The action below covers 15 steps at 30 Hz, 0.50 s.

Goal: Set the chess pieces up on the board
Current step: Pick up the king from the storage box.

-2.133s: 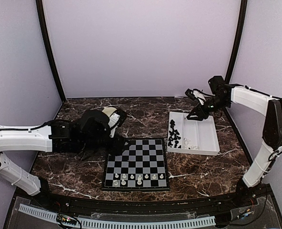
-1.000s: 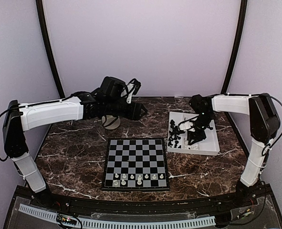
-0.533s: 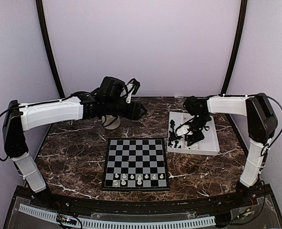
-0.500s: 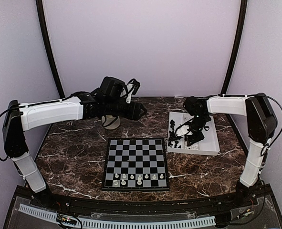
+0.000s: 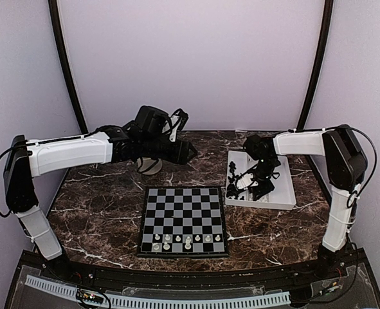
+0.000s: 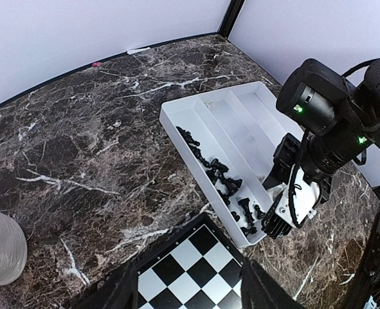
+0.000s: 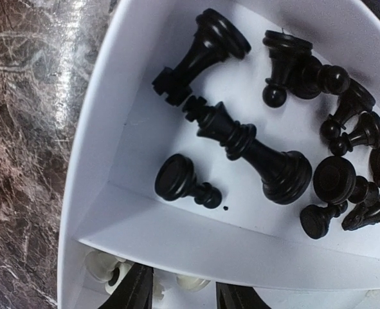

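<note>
Polished marble-look table (image 5: 99, 212), dark brown with white veins, glossy. White tray (image 7: 177, 235) is smooth plastic with a soft sheen, and the black chess pieces (image 7: 247, 145) in it are shiny moulded plastic. The board (image 5: 183, 219) is smooth and flat, with a faint gloss.

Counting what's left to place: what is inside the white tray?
Black chess pieces lie jumbled in one compartment of the tray; white pieces sit in the next, partly hidden by the divider and the right gripper.

A white tray (image 5: 281, 188) with long compartments lies on the right side of the dark marble counter (image 5: 93, 193). A whitish roll (image 6: 0, 248) stands upright, well apart from it.
</note>
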Each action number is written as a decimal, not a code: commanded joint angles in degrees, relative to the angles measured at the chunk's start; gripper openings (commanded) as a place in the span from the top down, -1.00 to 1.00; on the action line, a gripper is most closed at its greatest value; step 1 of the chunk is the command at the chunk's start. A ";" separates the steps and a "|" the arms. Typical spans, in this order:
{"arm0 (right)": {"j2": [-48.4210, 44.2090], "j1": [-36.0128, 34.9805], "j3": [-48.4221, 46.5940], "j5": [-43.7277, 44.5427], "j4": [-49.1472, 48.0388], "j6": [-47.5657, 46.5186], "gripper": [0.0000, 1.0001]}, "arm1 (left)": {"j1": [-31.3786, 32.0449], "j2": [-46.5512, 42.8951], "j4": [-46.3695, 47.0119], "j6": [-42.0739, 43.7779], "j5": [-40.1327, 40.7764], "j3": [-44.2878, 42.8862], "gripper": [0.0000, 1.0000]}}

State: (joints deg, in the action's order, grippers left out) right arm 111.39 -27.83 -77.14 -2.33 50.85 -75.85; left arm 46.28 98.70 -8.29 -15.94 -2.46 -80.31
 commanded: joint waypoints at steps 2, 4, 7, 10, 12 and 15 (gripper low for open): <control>0.34 -0.20 -1.51 0.13 2.10 0.14 0.33 | -0.32 -1.23 1.54 -0.60 -0.80 1.18 -0.13; 0.31 -0.15 -1.56 0.13 2.16 0.39 0.38 | -0.39 -1.03 1.79 -0.50 -1.04 1.21 -0.14; 0.40 -0.09 -1.61 0.26 2.46 0.89 0.44 | -0.49 -0.74 1.97 -0.49 -1.46 1.13 -0.14; 0.39 0.27 -1.60 0.26 1.88 1.84 0.49 | -0.65 -0.56 2.17 -0.41 -1.79 1.12 -0.13; 0.49 0.92 -1.92 0.02 1.95 2.53 0.54 | -0.67 -0.45 2.33 -0.40 -2.03 1.12 -0.13; 0.67 2.13 -2.37 -0.57 2.01 3.85 0.58 | -0.75 -0.18 2.67 -0.40 -2.42 1.21 -0.14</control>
State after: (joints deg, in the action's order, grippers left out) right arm 111.53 -27.22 -77.69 -2.09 52.12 -74.24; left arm 45.91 98.72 -7.33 -16.14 -3.75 -80.07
